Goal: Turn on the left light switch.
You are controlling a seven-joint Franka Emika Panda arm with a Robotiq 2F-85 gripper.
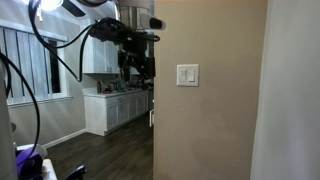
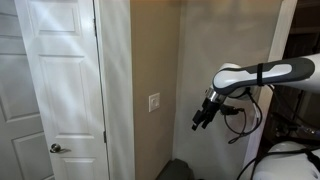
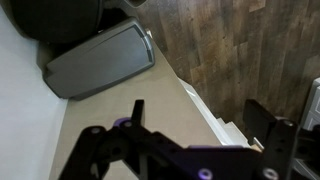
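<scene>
The small white switch plate (image 1: 187, 75) sits on the beige wall, with its left rocker (image 1: 183, 75) beside the right one. It also shows side-on in an exterior view (image 2: 154, 102), where the rockers cannot be told apart. My gripper (image 1: 140, 67) hangs in the air to the left of the plate at about its height, apart from the wall. In an exterior view it (image 2: 199, 121) is right of the plate and a little lower. In the wrist view the two black fingers (image 3: 197, 104) are spread wide with nothing between them. The switch is not in the wrist view.
A white door (image 2: 50, 80) with a knob stands left of the wall. The wall's corner edge (image 1: 153, 110) borders a kitchen with white cabinets (image 1: 112, 108). A grey bin-like object (image 3: 95, 60) lies on the wood floor (image 3: 240, 50) below, in the corner between the beige wall and the pale grey wall.
</scene>
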